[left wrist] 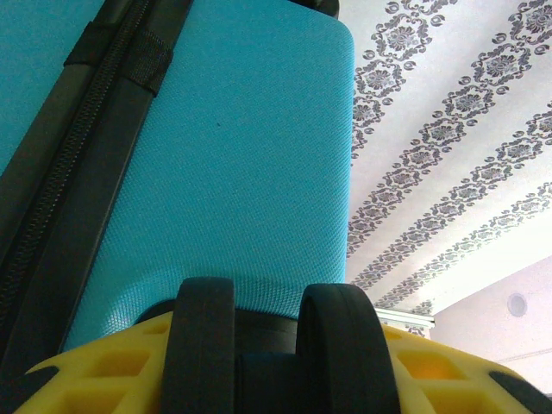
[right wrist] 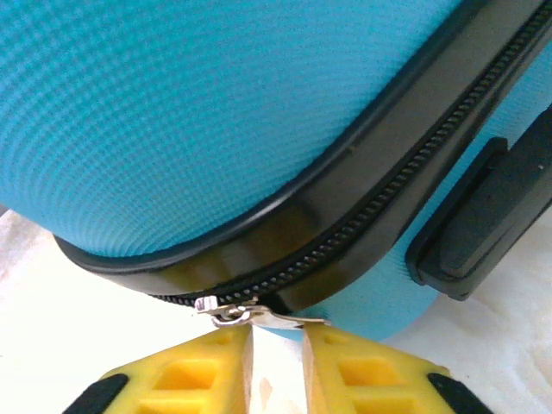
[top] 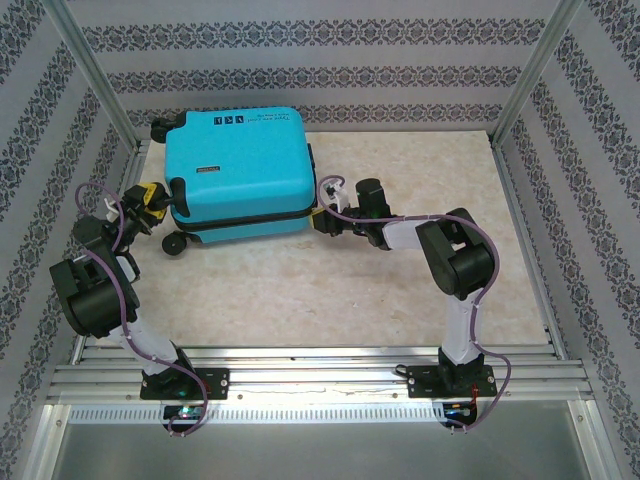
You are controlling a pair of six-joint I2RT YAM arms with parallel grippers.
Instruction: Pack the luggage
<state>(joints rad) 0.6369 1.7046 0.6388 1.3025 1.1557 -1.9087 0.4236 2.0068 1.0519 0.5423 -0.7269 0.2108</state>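
since the turquoise luggage (top: 240, 165) lies shut and flat on the far left part of the table (top: 420, 300), with its long side going left to right, each arm has one end of it. the wheels are at the left end. the left gripper (top: 152, 200) is there too, and its yellow fingers (left wrist: 95, 379) are clamped on a black double wheel (left wrist: 276, 336), one finger on each side. the right gripper (top: 322, 222) is at the near right corner, so it is the one close to the zip. the black zipper band (right wrist: 388, 198) runs along the near side. the small silver zipper pull (right wrist: 246, 312) sits right at the tips of the right fingers (right wrist: 190, 371), touching them. those tips are almost together with just a thin gap, and i cannot tell if they pinch the pull. the luggage lies just past the right gripper, to the far left of it, so i think the next pull has to go along the band
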